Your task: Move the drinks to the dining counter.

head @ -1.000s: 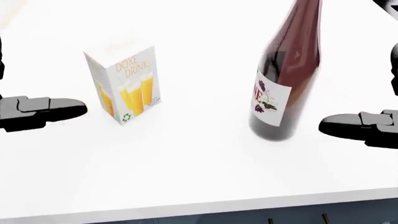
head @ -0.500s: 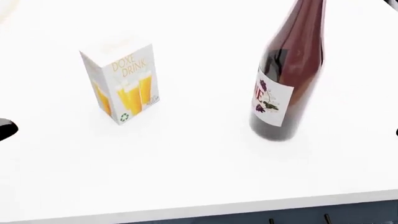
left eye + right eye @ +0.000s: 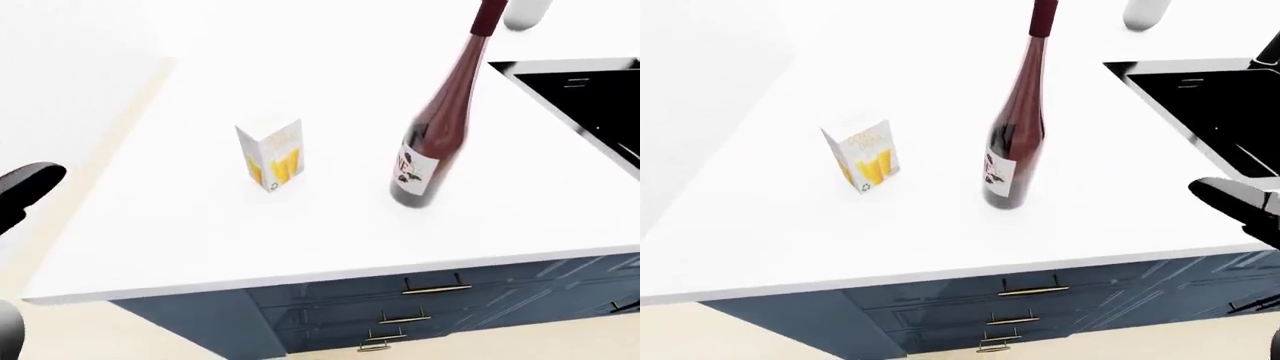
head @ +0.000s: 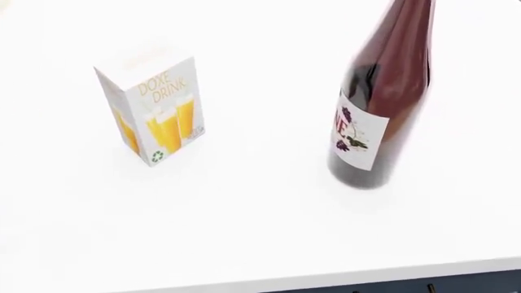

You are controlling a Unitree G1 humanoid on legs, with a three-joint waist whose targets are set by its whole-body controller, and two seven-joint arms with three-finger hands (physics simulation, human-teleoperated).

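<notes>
A white juice carton (image 4: 151,113) with orange glasses printed on it stands upright on the white counter (image 4: 261,232). A dark wine bottle (image 4: 378,104) with a white label stands upright to its right. Both also show in the left-eye view, carton (image 3: 272,155) and bottle (image 3: 430,150). My left hand (image 3: 25,191) is at the left edge of the left-eye view, off the counter, far from the carton, open and empty. My right hand (image 3: 1238,204) is at the right edge of the right-eye view, right of the bottle, open and empty. Neither hand shows in the head view.
A black sink or stove (image 3: 1200,97) is set into the counter right of the bottle. A white cylinder (image 3: 525,13) stands at the top. Blue drawers with metal handles (image 3: 430,289) run under the counter's near edge. Beige floor (image 3: 60,330) lies at lower left.
Both hands have drawn back from beside the carton and the bottle and left the head view, left hand leftward, right hand rightward. The drinks have not moved; the view shifted slightly.
</notes>
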